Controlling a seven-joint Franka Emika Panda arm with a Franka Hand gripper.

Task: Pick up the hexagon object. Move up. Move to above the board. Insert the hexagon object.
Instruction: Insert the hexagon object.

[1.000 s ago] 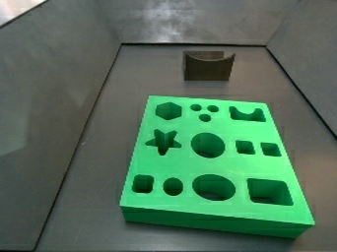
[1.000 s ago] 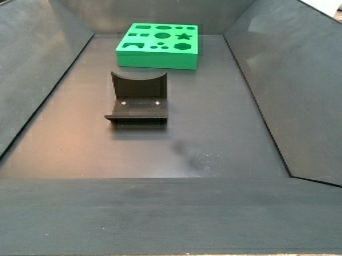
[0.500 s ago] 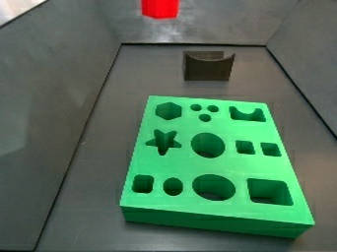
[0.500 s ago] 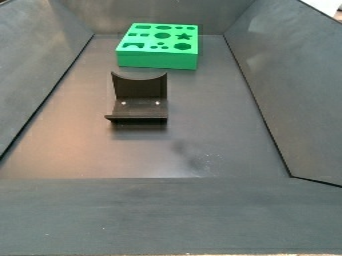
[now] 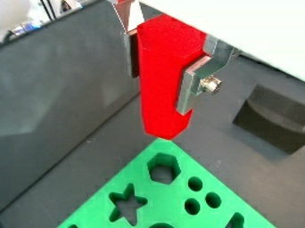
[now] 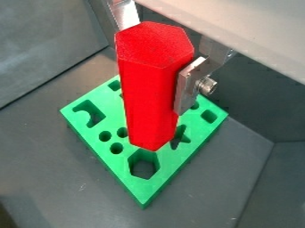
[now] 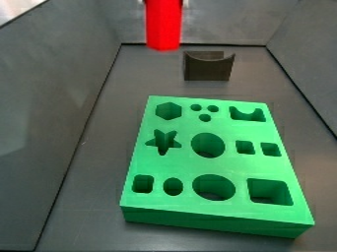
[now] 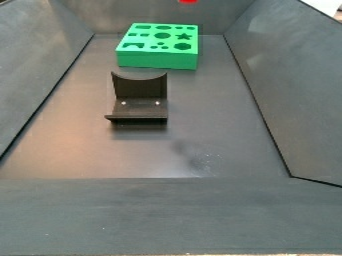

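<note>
— Are you seeing any lettering, numbers or labels anywhere?
— No, nothing readable is showing: the hexagon object [image 6: 149, 85] clamped in the gripper [image 6: 158, 64] is plain, and the board [image 6: 86, 129] below it is carrying only cut-outs.

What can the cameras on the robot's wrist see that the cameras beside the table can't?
Only the wrist views show the hand: its silver fingers clamp the red hexagon object, which hangs above the green board.

Only the side views show the whole board with every cut-out, and a dark fixture seen from both its ends.

Both kinds show the red hexagon object, though a side view catches only its tip.
</note>
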